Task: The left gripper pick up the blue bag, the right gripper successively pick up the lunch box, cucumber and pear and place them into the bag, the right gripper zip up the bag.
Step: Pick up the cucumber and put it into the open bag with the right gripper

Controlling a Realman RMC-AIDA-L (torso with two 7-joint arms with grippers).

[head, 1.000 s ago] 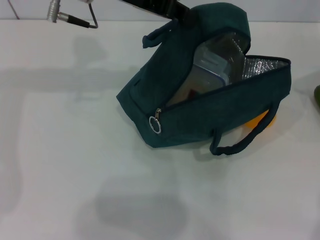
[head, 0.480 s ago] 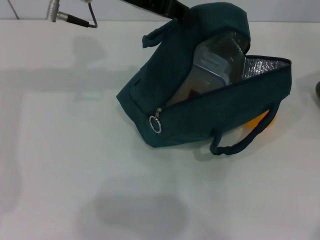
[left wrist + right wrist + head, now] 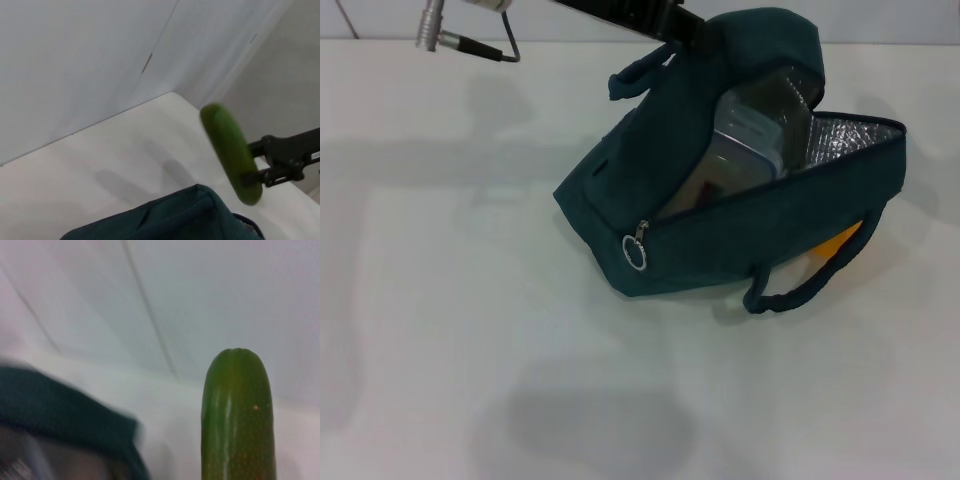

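Observation:
The blue bag lies tilted on the white table with its zip open and silver lining showing. My left gripper is shut on the bag's top flap at the far side and holds it up. The clear lunch box sits inside the bag. A yellow patch, the pear, peeks out behind the bag's near handle. The green cucumber hangs in the air beyond the bag, with my right gripper shut on its lower end. The cucumber also shows in the lower right of the right wrist view. The cucumber is outside the head view.
A silver plug on a thin cable hangs at the far left above the table. The zip pull ring sits at the bag's near left corner. A white wall stands behind the table.
The dark green cucumber tip at the head view's right edge shrank and then left the view. The bag and its raised flap shifted slightly to the right.

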